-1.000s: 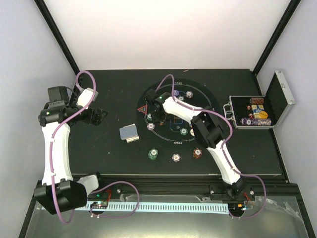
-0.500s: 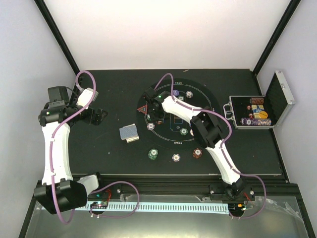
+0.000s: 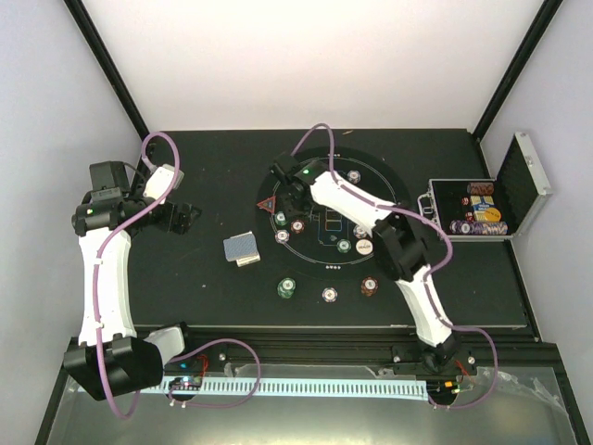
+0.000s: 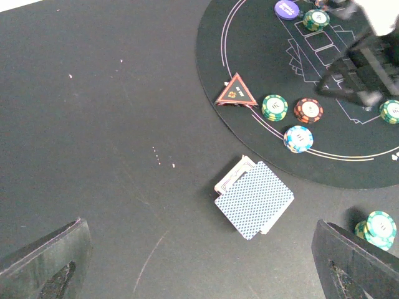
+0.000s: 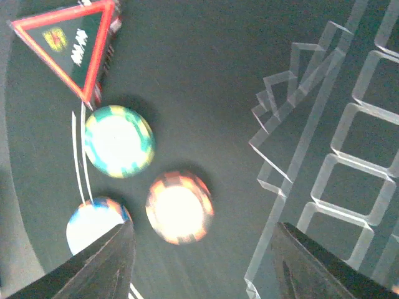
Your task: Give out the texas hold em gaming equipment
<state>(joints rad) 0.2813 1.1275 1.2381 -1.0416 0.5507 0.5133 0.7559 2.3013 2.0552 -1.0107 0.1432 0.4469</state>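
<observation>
Your right gripper [image 5: 202,252] hung over the mat [image 5: 206,75], its jaws apart with nothing between them. The brown-red chip [image 5: 179,207] lay flat below, beside a green chip [image 5: 118,141] and a white chip [image 5: 96,224]. The red triangle marker [image 5: 68,47] lay at the mat's left edge, tip aimed left, its white lettering unreadable. The card stack [image 4: 254,199] sat askew just off the mat. Your left gripper [image 4: 199,261] gaped wide, empty.

A black table [image 3: 204,287] fills the booth. Behind it stands a bright white wall [image 3: 315,65]; pale lilac walls [image 3: 37,139] flank its left and right. Black posts [image 3: 107,67] rise from its far corners.
</observation>
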